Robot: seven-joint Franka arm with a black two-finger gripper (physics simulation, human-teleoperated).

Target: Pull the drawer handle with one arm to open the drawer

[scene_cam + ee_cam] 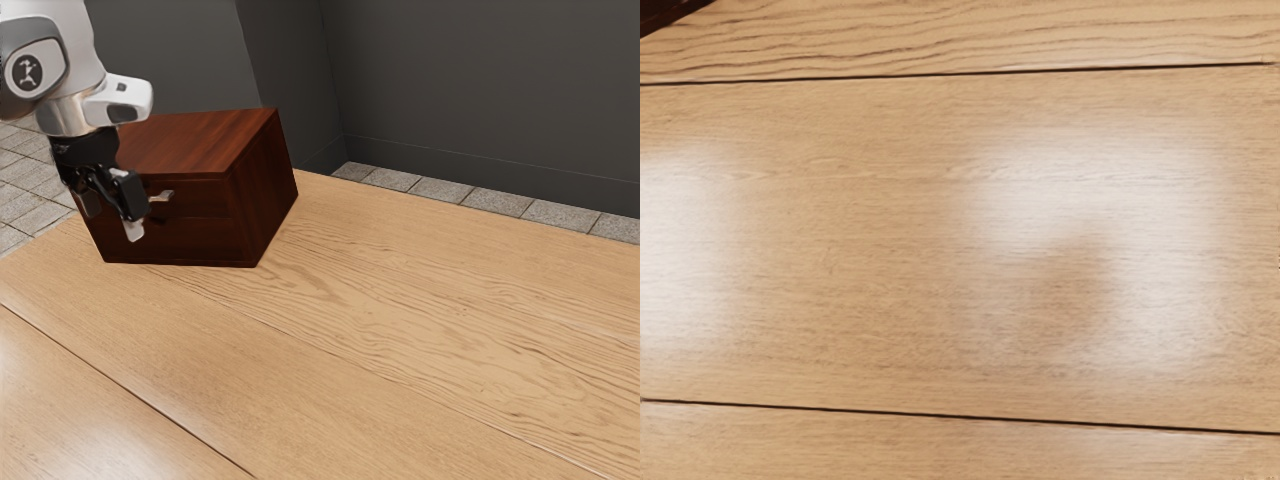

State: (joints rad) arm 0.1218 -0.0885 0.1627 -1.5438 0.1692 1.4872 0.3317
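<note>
While gripper (113, 218) is hovering spread just beside drawer handle (161, 198), you are lining up grasp; next: closing on handle, pulling outward.

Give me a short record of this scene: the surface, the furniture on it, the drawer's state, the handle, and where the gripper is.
surface: wooden table
furniture: dark wooden cabinet, toward the exterior view's upper left
drawer: drawer front looks flush with the cabinet, not pulled out
handle: small pale handle on the drawer front
gripper: gripper right beside the handle, on its exterior-view left; grasp cannot be told
under hand: bare table planks
</note>
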